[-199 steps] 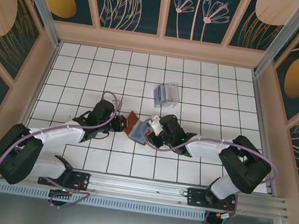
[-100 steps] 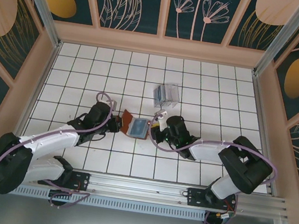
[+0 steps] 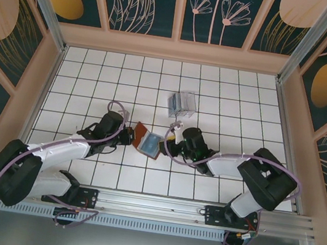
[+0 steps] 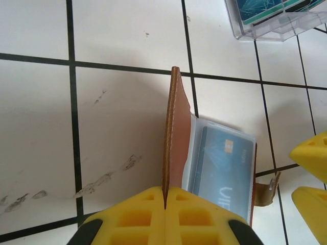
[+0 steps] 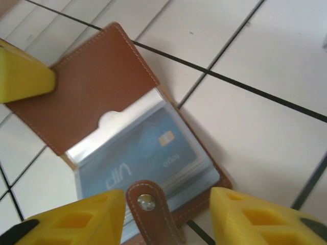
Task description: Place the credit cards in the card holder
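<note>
The reddish-brown card holder [image 3: 146,140] lies open on the tiles between both arms. My left gripper [image 4: 166,193] is shut on its raised flap [image 4: 174,130], seen edge-on; from above that gripper [image 3: 130,135] sits at the holder's left side. A blue credit card [image 5: 148,150] marked VIP lies inside the holder's clear sleeve [image 4: 223,163]. My right gripper [image 5: 166,219] is open just right of the holder [image 5: 97,97], its fingers either side of the snap strap [image 5: 148,206] without touching it. From above, the right gripper [image 3: 169,143] is at the holder's right edge.
A clear plastic box [image 3: 182,104] with more blue cards inside stands about two tiles behind the holder; its corner [image 4: 271,23] is at the top right of the left wrist view. Cage walls ring the white tiled floor [image 3: 229,102].
The right gripper has let go of the blue card, now in the holder's sleeve, and opened wider. The left gripper keeps the flap and has shifted slightly.
</note>
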